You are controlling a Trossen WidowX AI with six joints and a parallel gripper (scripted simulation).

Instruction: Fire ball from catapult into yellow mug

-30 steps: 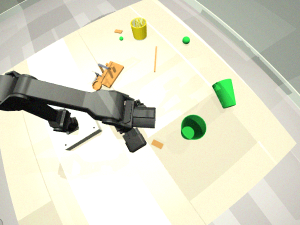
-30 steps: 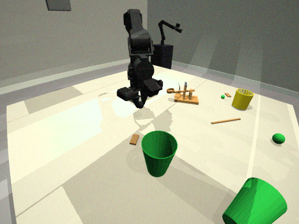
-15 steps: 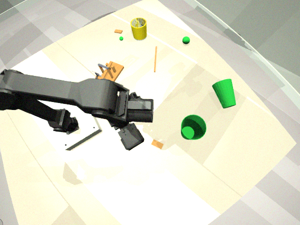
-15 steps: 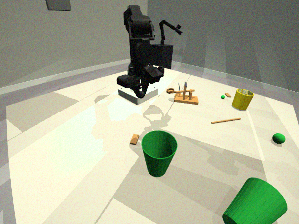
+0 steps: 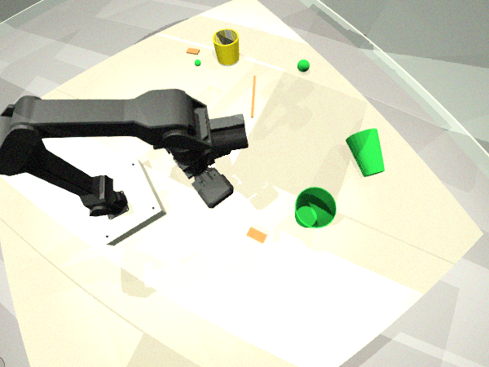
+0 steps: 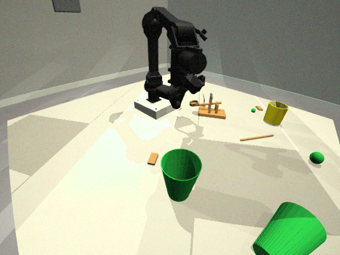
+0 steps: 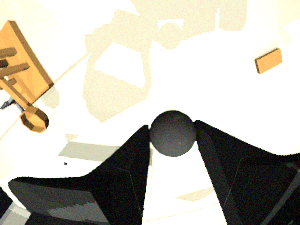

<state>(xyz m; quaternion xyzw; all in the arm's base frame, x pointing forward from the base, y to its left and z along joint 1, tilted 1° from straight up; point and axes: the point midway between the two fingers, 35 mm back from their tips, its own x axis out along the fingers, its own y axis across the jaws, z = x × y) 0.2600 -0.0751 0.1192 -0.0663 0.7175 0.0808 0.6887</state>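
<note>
My gripper (image 7: 171,127) (image 6: 177,104) is shut on a dark grey ball (image 7: 173,133), held between the fingertips above the table. The wooden catapult (image 6: 212,113) (image 7: 30,60) stands to the gripper's right in the exterior view and at the left edge of the wrist view. Its round cup (image 6: 194,103) (image 7: 35,119) looks empty and faces the robot's side. The arm hides the catapult in the top view. The yellow mug (image 5: 226,50) (image 6: 275,114) stands upright at the far side, beyond the catapult.
An upright green cup (image 5: 314,208) (image 6: 181,181) and a tipped green cup (image 5: 367,152) (image 6: 292,229) lie away from the arm. Green balls (image 5: 303,65) (image 5: 197,63), an orange stick (image 5: 253,98) and orange blocks (image 5: 257,235) (image 5: 192,50) are scattered about. The white robot base (image 5: 143,204) is near.
</note>
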